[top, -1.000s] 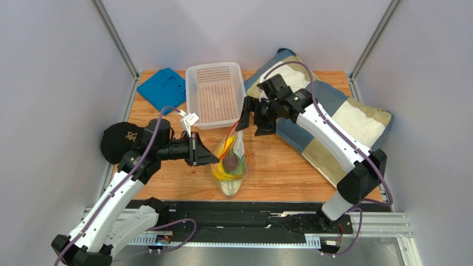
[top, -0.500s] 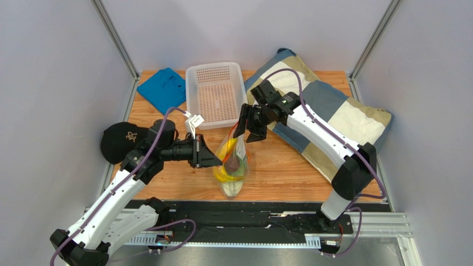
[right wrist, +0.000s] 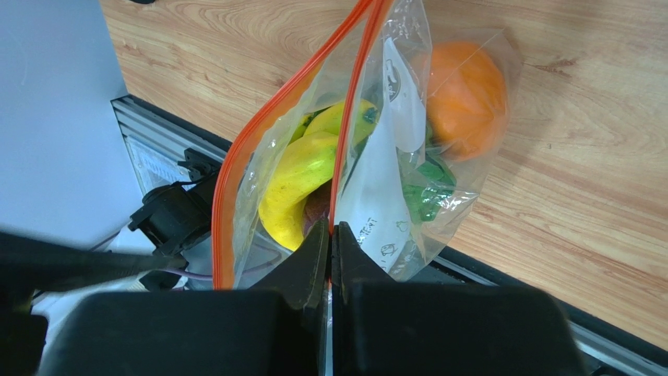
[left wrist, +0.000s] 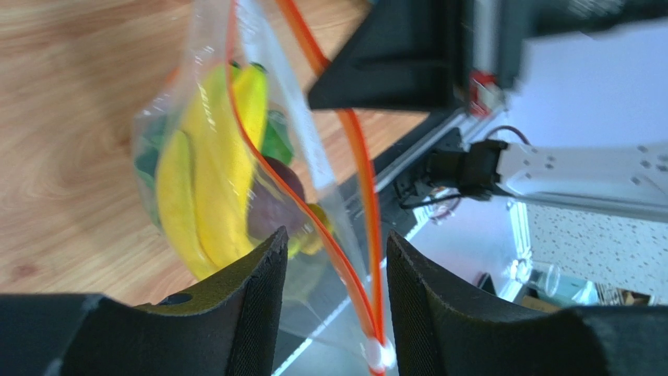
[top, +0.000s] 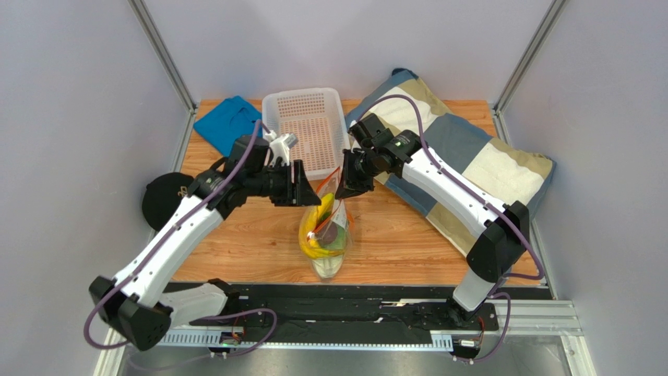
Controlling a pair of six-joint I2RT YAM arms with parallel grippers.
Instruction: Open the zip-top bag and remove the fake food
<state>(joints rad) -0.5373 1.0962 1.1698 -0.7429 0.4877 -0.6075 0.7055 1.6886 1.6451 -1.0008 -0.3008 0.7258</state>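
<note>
Standing upright near the front of the table (top: 251,243), the zip-top bag (top: 328,265) is seen with its mouth parted and the fake food (right wrist: 302,176) inside. One wall of the mouth is pinched by the right gripper (right wrist: 330,235). The left gripper (left wrist: 333,241) is spread, the orange strip (left wrist: 366,196) passing between its fingers (left wrist: 251,313). Behind, a white basket (top: 302,93) is flanked by a blue cloth (top: 227,125) and a pillow (top: 478,157).

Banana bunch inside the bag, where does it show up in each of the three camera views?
Top external: banana bunch at centre, inside the zip-top bag.
Left wrist: left of centre, behind the clear plastic.
Right wrist: centre, left of the round orange.
Shared landmark: the orange-red zip strip, beside the bananas in every view.
</note>
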